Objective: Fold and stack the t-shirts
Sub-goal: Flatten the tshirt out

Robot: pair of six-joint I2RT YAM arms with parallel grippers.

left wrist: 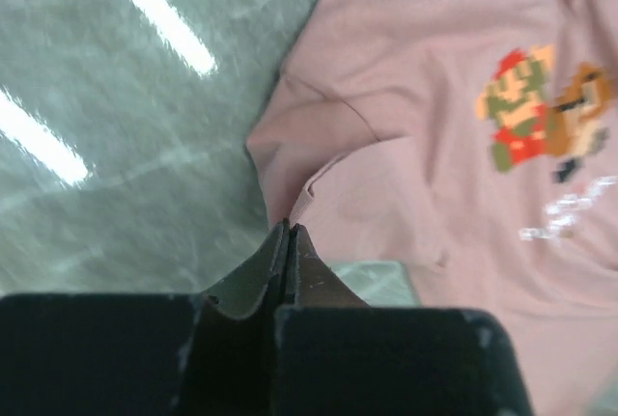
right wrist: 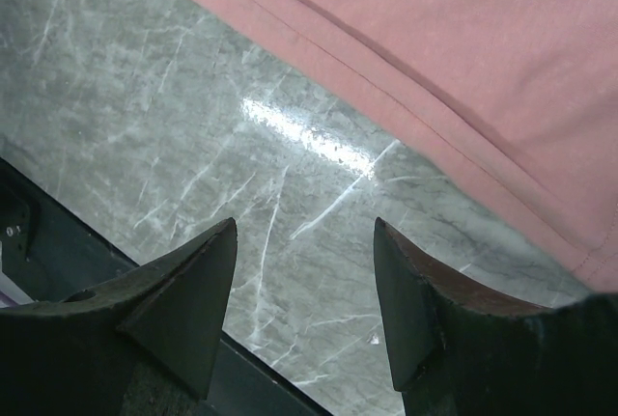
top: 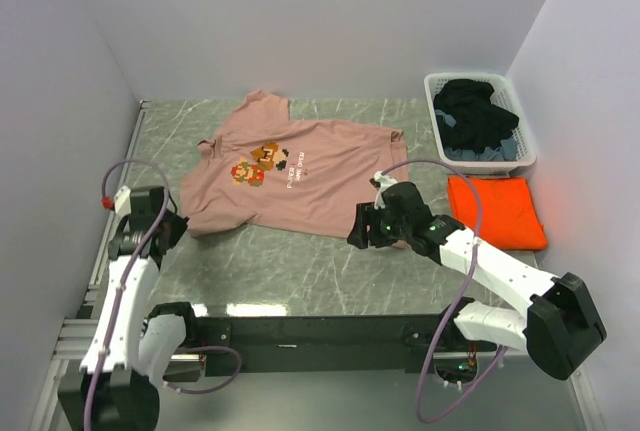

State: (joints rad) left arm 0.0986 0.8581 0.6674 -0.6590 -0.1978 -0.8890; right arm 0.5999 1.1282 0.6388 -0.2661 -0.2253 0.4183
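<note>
Done: the orange tee point(top: 495, 211) lies folded into a neat rectangle at the right of the top view, just below the laundry basket point(top: 470, 75).
Left to do: the pink tee point(top: 300, 176) is still spread flat and unfolded at the middle of the worktop point(top: 300, 271), so by my reading about half the job remains: fold it, then stack the two.
Left jaws: together at the lower left, tip at the sleeve edge. I cannot tell if cloth is nipped.
Right jaws: apart, over bare worktop just beside the tee's side edge.
Pink tee fabric: soft matte cotton, gently wrinkled, double-stitched hem, blocky pixel graphic with white lettering.
Orange tee fabric: plain, bright, smooth.
Worktop surface: glossy grey-green marble pattern with white veins.
Basket: white slotted plastic holding dark clothes point(top: 475, 116).
</note>
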